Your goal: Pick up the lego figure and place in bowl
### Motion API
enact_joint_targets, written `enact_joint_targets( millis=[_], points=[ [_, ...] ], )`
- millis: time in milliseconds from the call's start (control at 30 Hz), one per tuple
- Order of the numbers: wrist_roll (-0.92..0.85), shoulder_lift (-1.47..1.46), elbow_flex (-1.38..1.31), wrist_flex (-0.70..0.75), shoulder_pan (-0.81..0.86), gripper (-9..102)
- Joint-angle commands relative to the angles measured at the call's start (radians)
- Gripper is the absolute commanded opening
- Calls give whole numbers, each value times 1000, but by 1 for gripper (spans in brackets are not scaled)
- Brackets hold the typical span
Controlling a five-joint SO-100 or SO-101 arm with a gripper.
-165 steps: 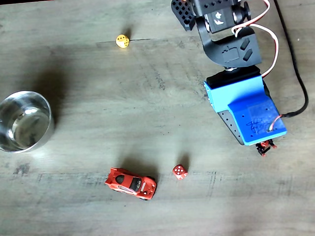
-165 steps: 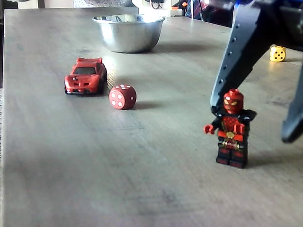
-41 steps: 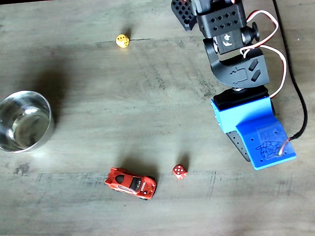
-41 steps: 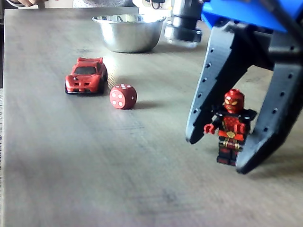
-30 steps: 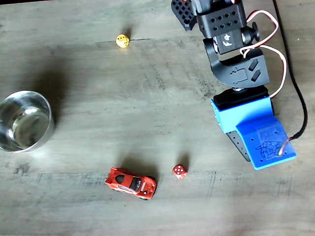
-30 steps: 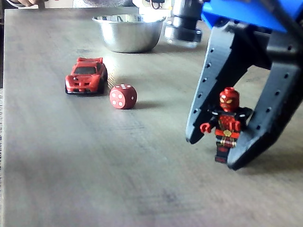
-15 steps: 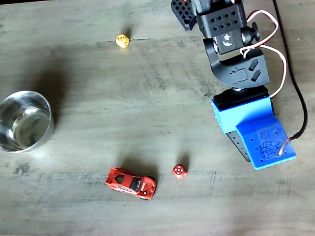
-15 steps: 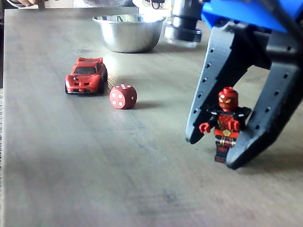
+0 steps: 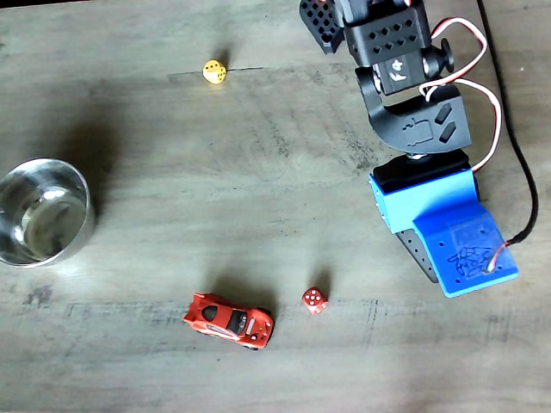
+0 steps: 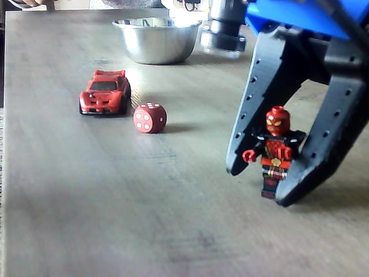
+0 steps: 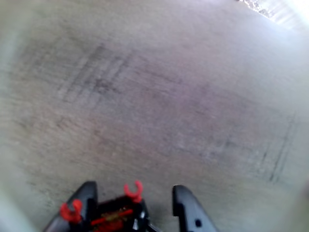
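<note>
Low in the right half of a fixed view, I see my gripper (image 10: 256, 187) straddling the lego figure (image 10: 275, 151), its two dark fingers spread around it. The right finger looks pressed against the figure's side; the left finger (image 10: 249, 124) stands just beside the figure's raised arm, and I cannot tell whether it touches. The figure leans slightly and its feet are near the wooden table (image 10: 115, 202). At the bottom of the wrist view, the figure (image 11: 112, 214) sits between the fingertips. The bowl (image 10: 155, 39) stands at the top of that side-on fixed view, well apart from the gripper, and at the left edge (image 9: 43, 212) of the downward-looking fixed view. A red toy car (image 10: 105, 92) and a red die (image 10: 149, 118) lie between bowl and gripper, near each other. A yellow die (image 9: 214, 71) sits at upper left.
</note>
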Motion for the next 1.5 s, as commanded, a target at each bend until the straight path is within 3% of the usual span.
enact_joint_targets(
  millis=[0, 1467],
  points=[
    [-3, 11, 0, -6, 11, 18],
    [-5, 23, -15, -11, 17, 0]
  ],
)
